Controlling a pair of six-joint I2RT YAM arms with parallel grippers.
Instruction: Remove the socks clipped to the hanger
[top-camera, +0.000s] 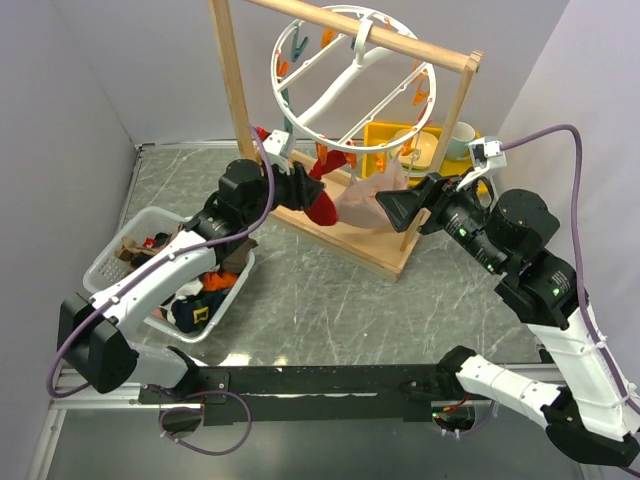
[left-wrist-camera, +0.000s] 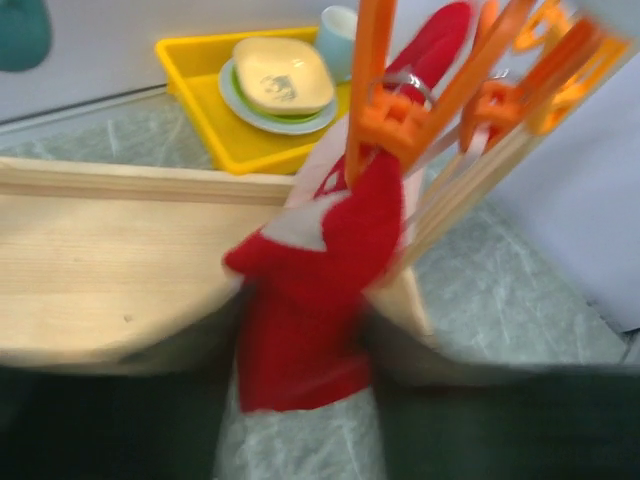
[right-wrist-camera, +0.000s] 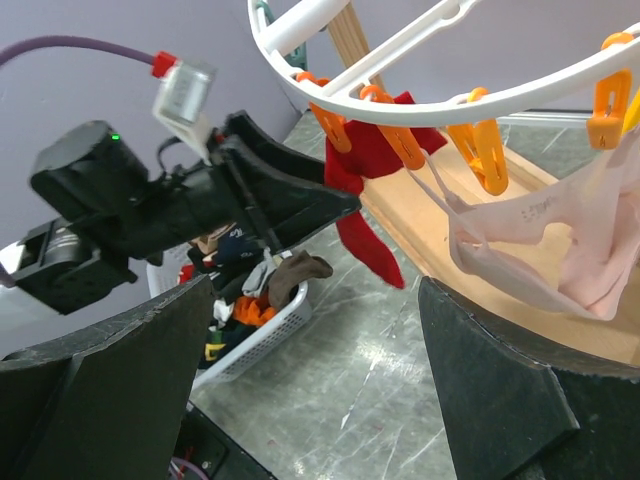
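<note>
Leaves bare marbled tabletop (top-camera: 330, 300) in the lower centre of the top view, edged by the wooden rack (top-camera: 232, 80) above and a slotted white basket (top-camera: 105, 262) of loose socks (top-camera: 200, 300) at lower left. Counts two under orange clips (right-wrist-camera: 478, 140) on the round white plastic hanger (top-camera: 325, 97) at upper centre: one soft red sock (top-camera: 322, 200), one limp pale pink sock (top-camera: 358, 205). Straddles the red sock with the left gripper (top-camera: 303, 187), grip impossible to tell; holds the right gripper (top-camera: 390, 208) spread wide, empty, beside the pink one.

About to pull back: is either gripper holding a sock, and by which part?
Right gripper is open, holding nothing. Left gripper brackets the red sock's lower end, below its orange clip; whether it has gripped cannot be told.
</note>
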